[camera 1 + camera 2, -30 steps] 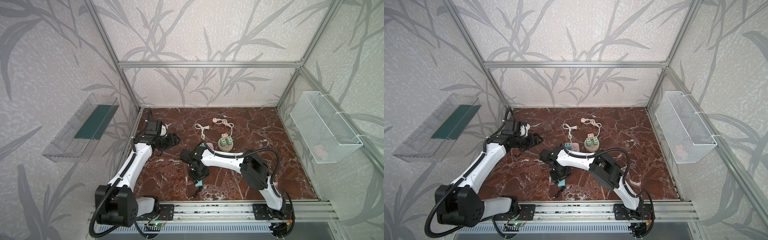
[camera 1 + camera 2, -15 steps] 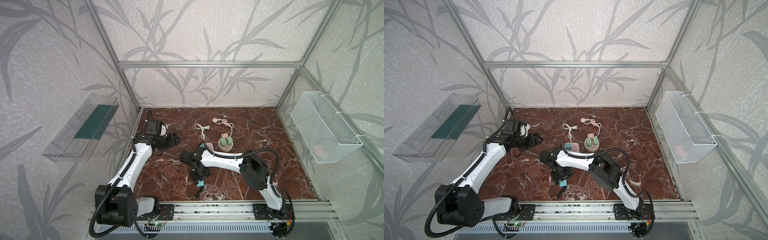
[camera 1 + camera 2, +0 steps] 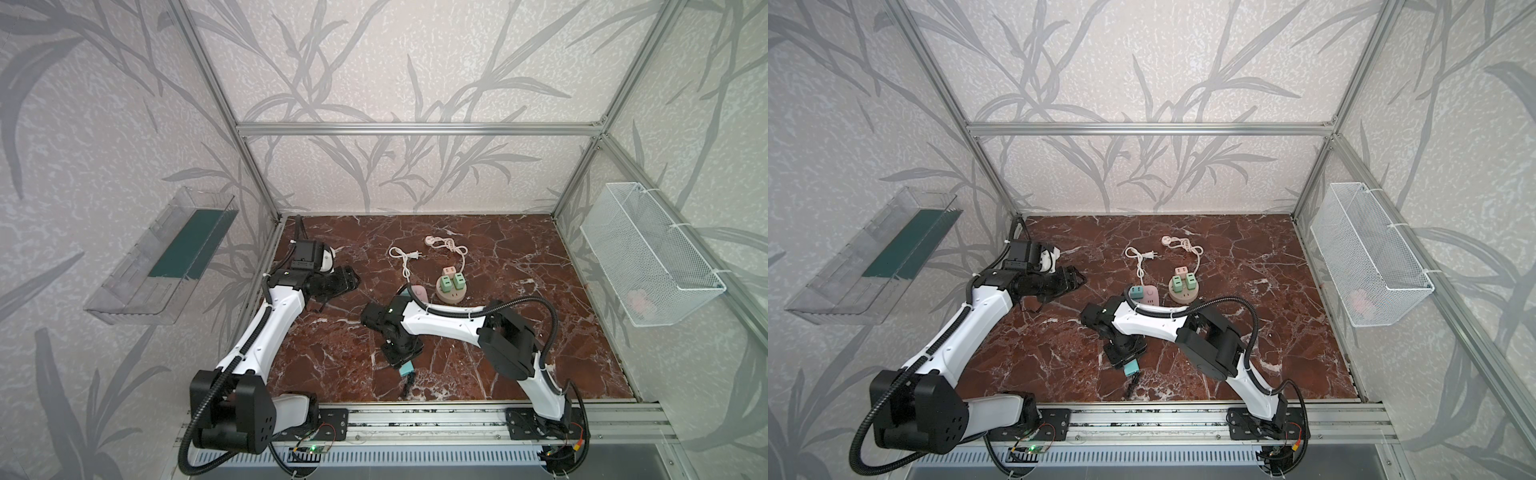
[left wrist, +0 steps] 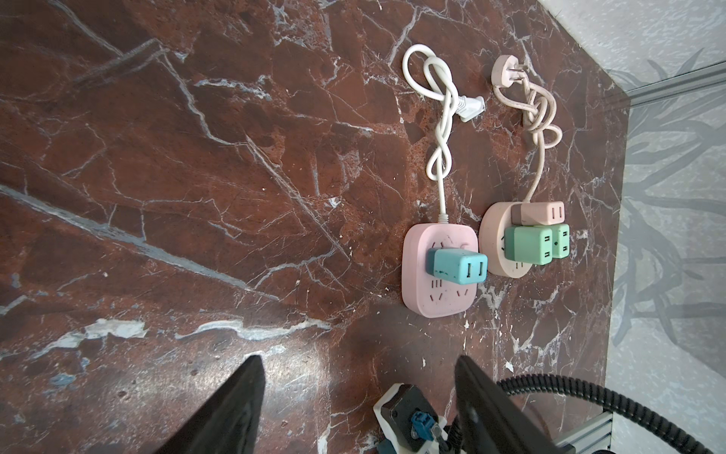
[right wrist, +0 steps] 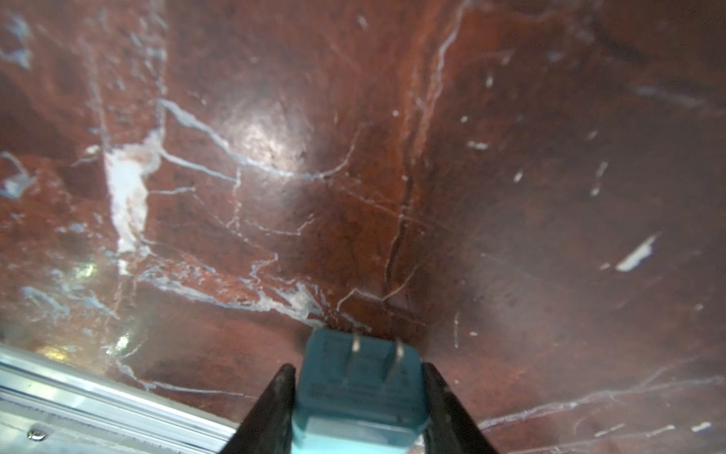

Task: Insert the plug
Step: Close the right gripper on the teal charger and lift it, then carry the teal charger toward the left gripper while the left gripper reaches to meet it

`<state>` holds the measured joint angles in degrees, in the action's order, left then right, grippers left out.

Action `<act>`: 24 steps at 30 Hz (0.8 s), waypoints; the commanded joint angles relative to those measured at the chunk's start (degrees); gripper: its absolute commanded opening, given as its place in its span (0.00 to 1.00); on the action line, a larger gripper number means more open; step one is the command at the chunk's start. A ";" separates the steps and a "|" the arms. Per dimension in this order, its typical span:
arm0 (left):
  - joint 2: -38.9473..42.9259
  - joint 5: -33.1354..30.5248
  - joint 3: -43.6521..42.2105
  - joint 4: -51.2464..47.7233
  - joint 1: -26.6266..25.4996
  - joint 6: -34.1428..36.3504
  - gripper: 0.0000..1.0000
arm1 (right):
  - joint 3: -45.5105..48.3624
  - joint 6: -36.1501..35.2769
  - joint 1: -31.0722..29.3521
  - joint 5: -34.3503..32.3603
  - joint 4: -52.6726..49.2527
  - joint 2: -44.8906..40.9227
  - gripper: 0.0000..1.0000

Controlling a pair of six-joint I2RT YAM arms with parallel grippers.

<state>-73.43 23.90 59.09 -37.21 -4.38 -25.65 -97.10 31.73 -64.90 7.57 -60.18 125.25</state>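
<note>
My right gripper [image 5: 358, 367] is shut on a teal plug [image 5: 359, 389], a black finger pressed on each of its sides. Its two metal prongs stick out of the side that my wrist camera sees. In both top views the plug [image 3: 407, 369] [image 3: 1132, 367] is low over the table's front middle. A square pink power strip [image 4: 436, 293] [image 3: 1149, 296] lies further back, with another teal plug [image 4: 457, 267] in it. Over the table's back left, my left gripper [image 4: 358, 358] [image 3: 349, 277] is open and holds nothing.
A round pink socket base [image 4: 494, 239] [image 3: 451, 296] carries two green adapters and a pink one. A white cord [image 3: 401, 259] and a pink cord [image 3: 451, 245] lie behind the strips. An aluminium rail [image 3: 415, 415] runs along the front edge. A wire basket [image 3: 648, 257] hangs on the right wall, a clear tray [image 3: 166, 257] on the left wall.
My right gripper's fingers have closed in on the teal plug, and the plug has shifted slightly to the right. The left arm has not moved.
</note>
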 commanded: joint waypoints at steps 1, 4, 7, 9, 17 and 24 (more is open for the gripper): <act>1.00 -0.58 -0.29 0.04 0.28 0.03 0.75 | 1.28 0.44 -0.30 -1.64 -1.08 0.69 0.39; 0.94 -0.75 -0.29 0.08 0.30 0.00 0.75 | 1.29 -0.02 0.10 -2.21 -0.93 0.20 0.30; 0.79 -0.68 -0.29 -0.02 0.33 0.04 0.75 | 1.19 -1.21 0.80 -2.39 -0.68 -1.00 0.01; 0.85 -0.70 -0.29 -0.05 0.33 0.05 0.75 | 0.56 -3.18 1.70 -2.52 -1.16 -2.36 0.00; 1.34 1.85 -0.44 0.85 0.28 0.29 0.71 | 3.48 -16.31 9.53 -5.44 0.58 -16.38 0.00; 1.60 12.15 -2.63 6.43 -0.14 -0.86 0.64 | 3.30 -22.13 13.84 -7.58 1.66 -21.52 0.00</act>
<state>-73.30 29.39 58.06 -34.33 -4.38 -25.78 -93.89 14.50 -50.94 0.95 -59.07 104.55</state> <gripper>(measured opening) 0.640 0.433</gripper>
